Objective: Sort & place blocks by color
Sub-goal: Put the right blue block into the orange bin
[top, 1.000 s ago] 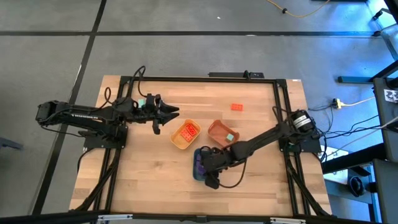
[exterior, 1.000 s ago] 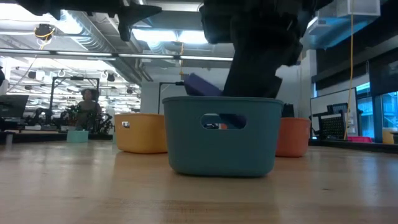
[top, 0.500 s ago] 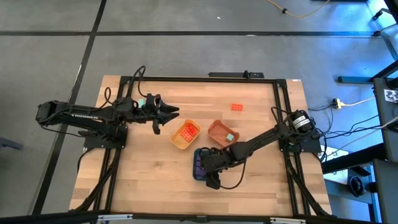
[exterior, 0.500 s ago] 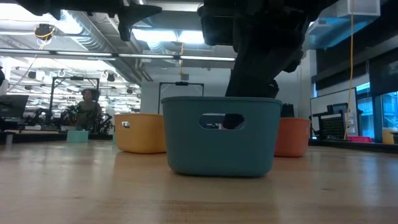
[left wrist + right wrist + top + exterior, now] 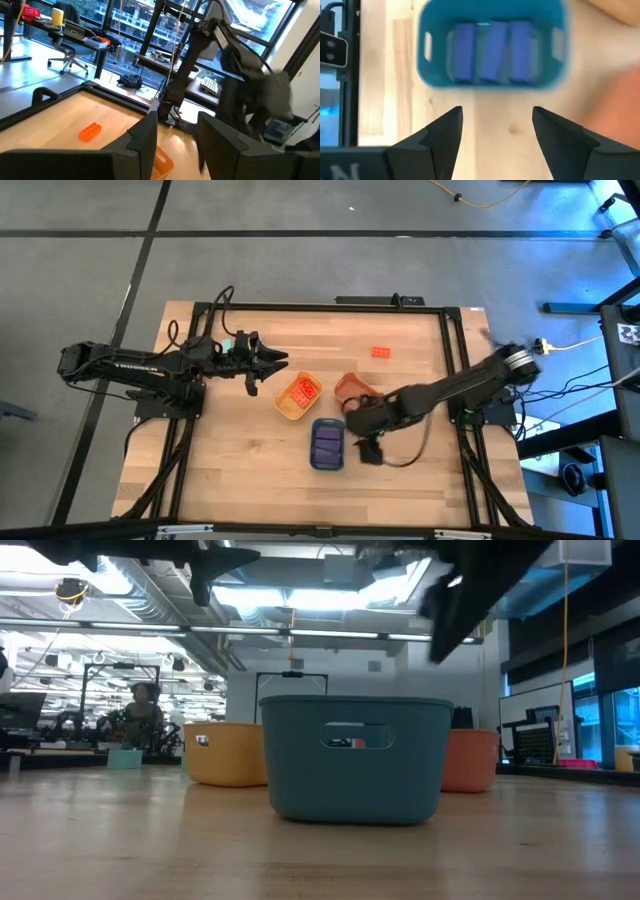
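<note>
Table, light wood, dark frame at its edges. Blue tray near the middle front, holding three purple blocks side by side (blurred in the right wrist view, clear of the fingers). Yellow tray just behind and to its left, holding red-orange blocks. Orange tray beside the yellow one, partly covered by the right arm; its contents cannot be told. One red-orange block lies loose on the bare wood toward the far edge, well apart from all three trays. Right gripper hangs above the table just right of the blue tray, fingers spread apart and empty. Left gripper waits over the table's left rear, near the yellow tray, fingers parted with nothing between them. A person shows in the room far behind.
</note>
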### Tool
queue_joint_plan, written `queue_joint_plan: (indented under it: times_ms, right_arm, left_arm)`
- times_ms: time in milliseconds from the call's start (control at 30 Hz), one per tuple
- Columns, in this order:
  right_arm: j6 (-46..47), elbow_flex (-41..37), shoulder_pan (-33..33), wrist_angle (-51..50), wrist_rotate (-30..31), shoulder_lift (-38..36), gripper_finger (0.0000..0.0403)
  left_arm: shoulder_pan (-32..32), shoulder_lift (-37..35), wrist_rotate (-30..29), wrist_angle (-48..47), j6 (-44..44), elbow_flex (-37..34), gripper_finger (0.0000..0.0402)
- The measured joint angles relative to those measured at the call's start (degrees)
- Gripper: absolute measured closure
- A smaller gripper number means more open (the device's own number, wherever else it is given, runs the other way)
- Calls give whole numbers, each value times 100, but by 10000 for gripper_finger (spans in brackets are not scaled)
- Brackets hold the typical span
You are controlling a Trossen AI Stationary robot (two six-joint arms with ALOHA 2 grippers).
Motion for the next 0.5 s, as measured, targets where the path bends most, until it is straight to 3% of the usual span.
queue_joint_plan:
  times_ms: [233,367,500]
  right_arm:
    - [1101,-2199,-64,844,345,-2372,160]
    - [1559,-3428,-61,2279,503,-3545,160]
    - [1530,-4232,-202,4000,910,-4243,160]
  left_arm:
    - [-2,0,372,4,3,0,269]
    - [0,0,358,4,1,0,269]
    - [0,0,339,4,-5,0,269]
